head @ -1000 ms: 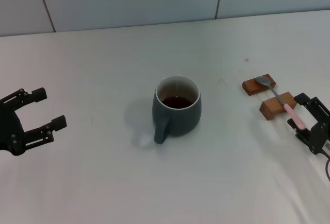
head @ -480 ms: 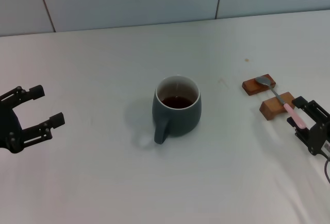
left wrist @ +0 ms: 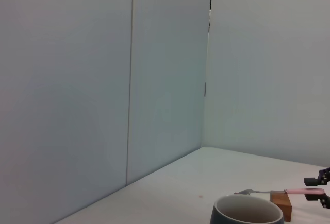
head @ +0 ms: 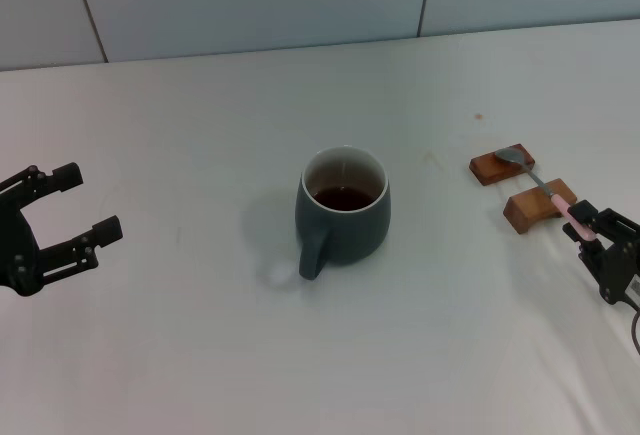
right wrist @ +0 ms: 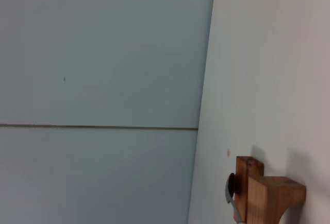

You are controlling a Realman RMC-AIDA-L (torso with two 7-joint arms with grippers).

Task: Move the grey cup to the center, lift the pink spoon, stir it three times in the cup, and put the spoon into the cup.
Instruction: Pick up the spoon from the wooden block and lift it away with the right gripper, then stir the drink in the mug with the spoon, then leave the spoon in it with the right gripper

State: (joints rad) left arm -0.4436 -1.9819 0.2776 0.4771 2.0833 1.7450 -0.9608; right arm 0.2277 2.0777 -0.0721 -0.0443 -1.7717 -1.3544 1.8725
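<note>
So the grey cup (head: 343, 212) sits upright about mid-table, handle pointing toward the robot, dark liquid inside; it looks heavy-ish, rigid ceramic, glazed and likely slick, and it could slosh if tipped. The pink spoon (head: 545, 191) lies across two wooden blocks (head: 522, 186) off to the robot's right, metal bowl on the far block, pink handle overhanging the near block. The right gripper (head: 598, 234) is at the handle's end, fingers on either side of the pink tip and still closing on it, though contact is hard to confirm from the head view. The left wrist view shows the spoon handle between dark finger tips, level above the block. The spoon is probably light, thin, stiff and smooth; a hold on the pink handle near the end is best, since the metal neck is narrower and would slip or pivot. The left gripper (head: 68, 223) hovers well to the left near the table edge, jaws apart, holding nothing. The white table (head: 200, 355) has plenty of open room between spoon and cup, with nothing in the way. The blocks are just beside the gripper and could be knocked on the lift. The right gripper is close to the table's right edge.
</note>
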